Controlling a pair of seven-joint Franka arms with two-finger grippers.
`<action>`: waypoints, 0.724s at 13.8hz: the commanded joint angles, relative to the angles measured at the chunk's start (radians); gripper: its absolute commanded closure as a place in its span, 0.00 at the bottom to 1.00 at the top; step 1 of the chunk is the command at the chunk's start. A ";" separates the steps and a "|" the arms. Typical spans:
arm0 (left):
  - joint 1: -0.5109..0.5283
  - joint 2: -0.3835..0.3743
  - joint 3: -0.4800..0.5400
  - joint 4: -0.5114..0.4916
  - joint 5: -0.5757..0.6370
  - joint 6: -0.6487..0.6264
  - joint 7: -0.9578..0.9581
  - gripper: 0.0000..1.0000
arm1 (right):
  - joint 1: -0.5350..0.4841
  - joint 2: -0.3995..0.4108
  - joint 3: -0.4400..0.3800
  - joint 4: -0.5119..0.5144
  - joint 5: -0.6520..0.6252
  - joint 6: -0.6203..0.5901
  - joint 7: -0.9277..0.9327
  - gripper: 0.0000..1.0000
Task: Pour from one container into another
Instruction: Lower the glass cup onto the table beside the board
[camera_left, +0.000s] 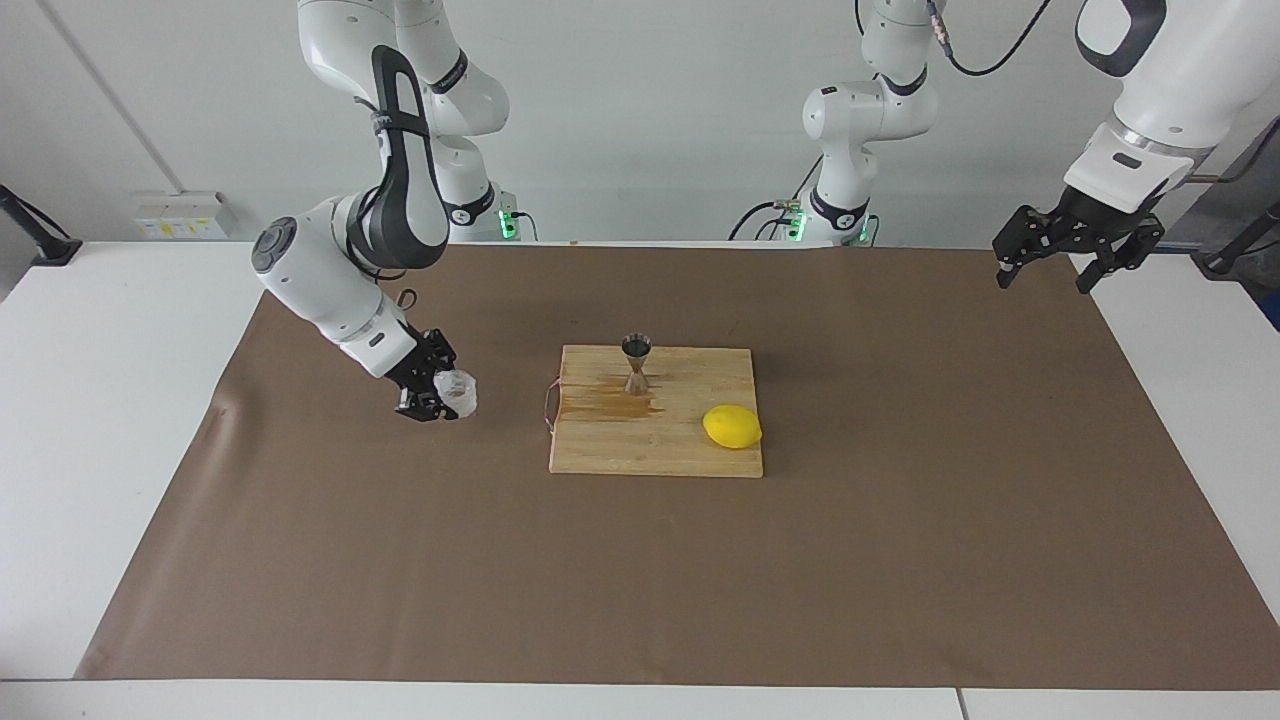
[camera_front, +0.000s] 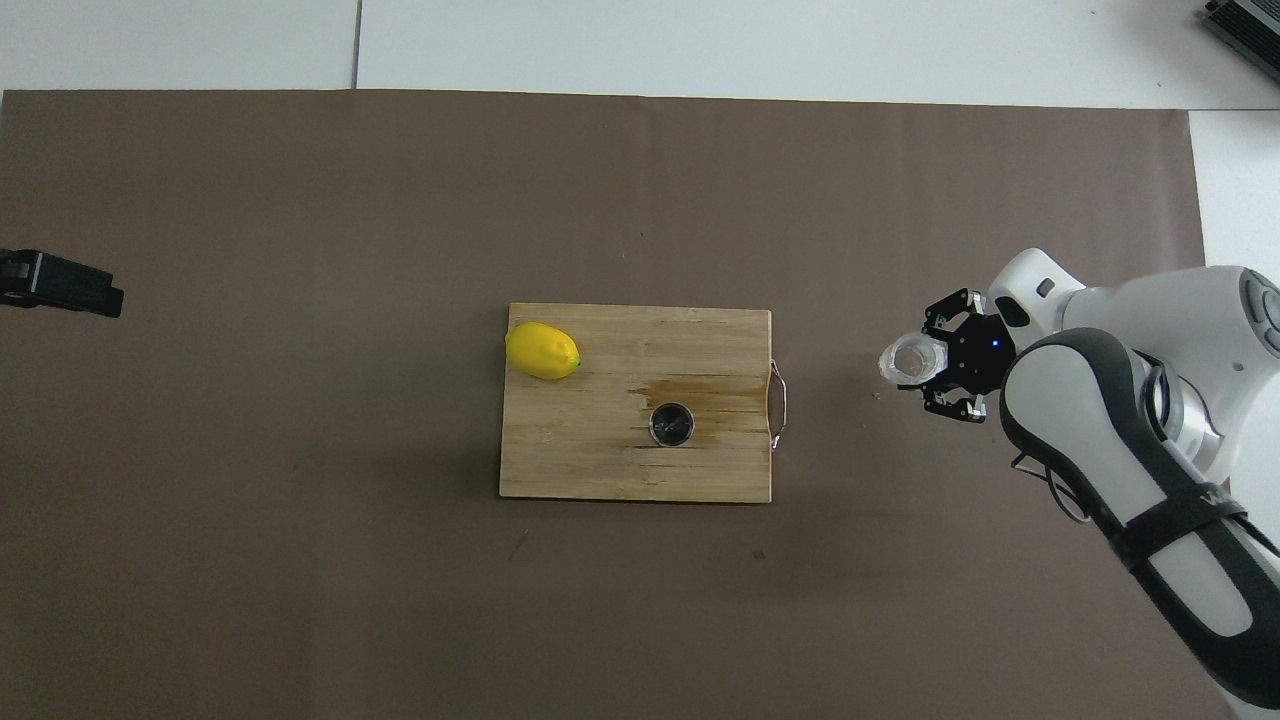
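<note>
My right gripper (camera_left: 443, 396) (camera_front: 928, 364) is shut on the small white crinkly cup (camera_left: 458, 391) (camera_front: 911, 361). It holds the cup mouth up, low over the brown mat, off the handle end of the cutting board toward the right arm's end of the table. Whether the cup touches the mat I cannot tell. The steel jigger (camera_left: 636, 362) (camera_front: 672, 424) stands upright on the cutting board (camera_left: 650, 452) (camera_front: 580, 455), apart from the cup. My left gripper (camera_left: 1045, 279) (camera_front: 62, 289) hangs open and empty, raised over the mat's edge at the left arm's end.
A yellow lemon (camera_left: 732, 427) (camera_front: 542, 351) lies on the board's corner toward the left arm's end. A wet brown stain (camera_left: 612, 403) (camera_front: 690, 391) spreads on the wood beside the jigger. A metal handle (camera_front: 779, 405) sticks out of the board toward the cup.
</note>
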 joint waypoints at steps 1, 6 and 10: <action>0.002 0.001 -0.004 0.006 0.004 -0.001 0.008 0.00 | -0.031 0.007 0.013 -0.028 0.043 0.021 -0.064 0.65; -0.010 -0.027 -0.015 -0.045 -0.008 -0.013 -0.004 0.00 | -0.069 0.071 0.011 -0.031 0.137 0.043 -0.215 0.65; -0.011 -0.032 -0.015 -0.060 -0.017 -0.004 0.002 0.00 | -0.084 0.077 0.013 -0.052 0.140 0.044 -0.219 0.63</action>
